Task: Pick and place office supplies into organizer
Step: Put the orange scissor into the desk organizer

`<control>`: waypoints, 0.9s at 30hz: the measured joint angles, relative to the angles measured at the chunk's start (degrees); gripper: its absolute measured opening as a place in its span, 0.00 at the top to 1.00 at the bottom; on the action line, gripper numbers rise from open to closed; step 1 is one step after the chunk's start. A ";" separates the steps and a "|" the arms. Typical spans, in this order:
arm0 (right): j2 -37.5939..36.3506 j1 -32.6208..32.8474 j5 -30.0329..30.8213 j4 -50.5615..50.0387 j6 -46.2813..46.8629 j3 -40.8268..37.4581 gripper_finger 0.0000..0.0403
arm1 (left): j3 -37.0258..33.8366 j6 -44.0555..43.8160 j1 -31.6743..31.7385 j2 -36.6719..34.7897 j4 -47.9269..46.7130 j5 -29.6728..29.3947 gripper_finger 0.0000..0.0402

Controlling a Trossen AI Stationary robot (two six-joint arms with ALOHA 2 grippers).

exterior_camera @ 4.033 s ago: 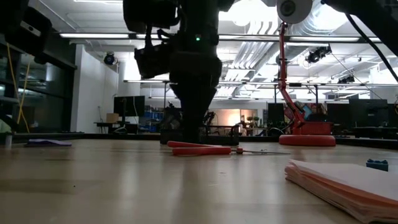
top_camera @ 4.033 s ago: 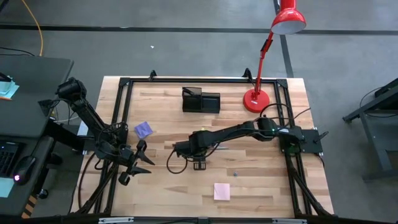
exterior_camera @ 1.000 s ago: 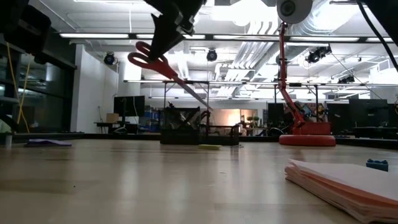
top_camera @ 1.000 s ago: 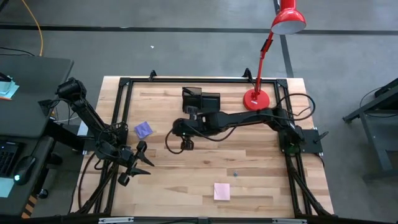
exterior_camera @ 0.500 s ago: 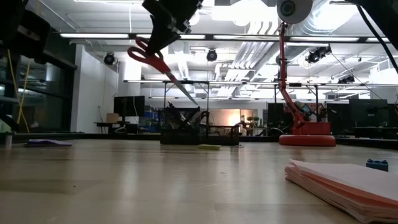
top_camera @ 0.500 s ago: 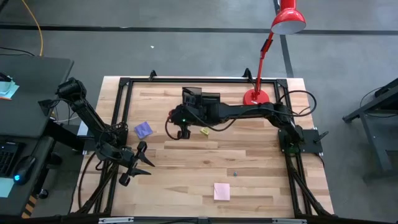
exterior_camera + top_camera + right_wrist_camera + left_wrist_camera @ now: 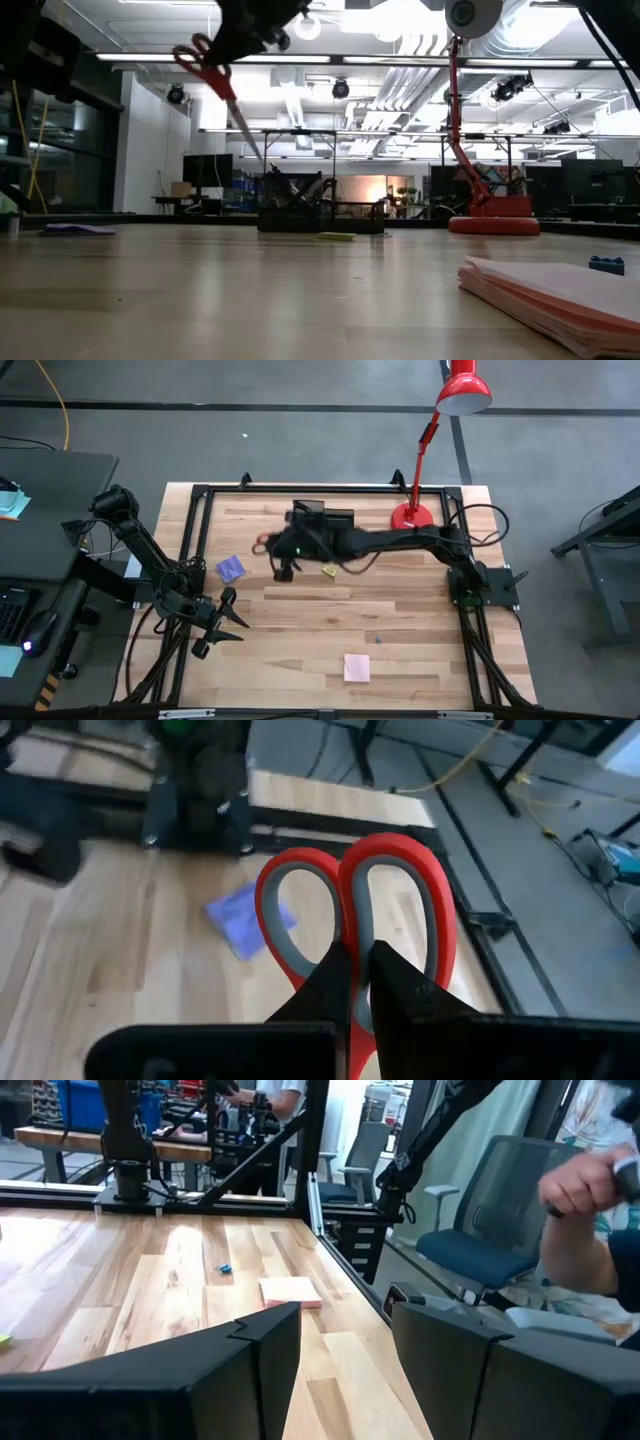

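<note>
Since half a second before, the right gripper (image 7: 283,565) had swung farther toward the left side of the table, carrying the red-handled scissors (image 7: 355,935) higher and away from the organizer (image 7: 323,521), and there it was, clenched tight on them! In the right wrist view the two red loops stood just past the dark fingers (image 7: 395,995), the scissors pinched where handles meet blades. In the low view the scissors (image 7: 212,75) hung high in the air, handles up, blades slanting down toward the organizer (image 7: 300,205). Beneath and beyond the gripper lay the purple note pad (image 7: 231,568), flat on the wood; beside the gripper, on its organizer side, sat the tiny yellow piece (image 7: 328,571). The organizer stood just behind the right arm's wrist, near the red lamp (image 7: 412,518). Well off toward the front edge rested the pink note pad (image 7: 357,667). The left gripper (image 7: 215,622) waited at the table's left front, fingers (image 7: 255,1360) parted and holding nothing, the pink note pad (image 7: 290,1291) ahead of them. A person's hand (image 7: 585,1180) showed beyond the table by a blue chair (image 7: 490,1230)
</note>
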 joint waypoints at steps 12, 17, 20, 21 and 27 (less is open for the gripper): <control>-13.26 2.46 4.99 24.49 3.65 -30.34 1.00 | -0.02 0.36 0.00 -0.09 0.10 -1.96 0.63; -23.22 1.73 5.34 44.91 -1.69 -43.67 1.00 | 0.00 0.80 0.00 -0.12 0.86 -2.53 0.63; -25.14 -1.03 5.85 49.87 -2.70 -48.24 1.00 | -0.02 1.75 0.00 -0.13 1.39 -2.86 0.63; -25.51 -2.39 5.58 50.34 -2.56 -49.24 1.00 | 0.00 1.98 0.00 -0.13 2.02 -3.21 0.63; -25.63 -9.11 2.37 55.22 -3.55 -51.57 1.00 | 0.00 3.96 0.00 -0.13 3.88 -4.74 0.63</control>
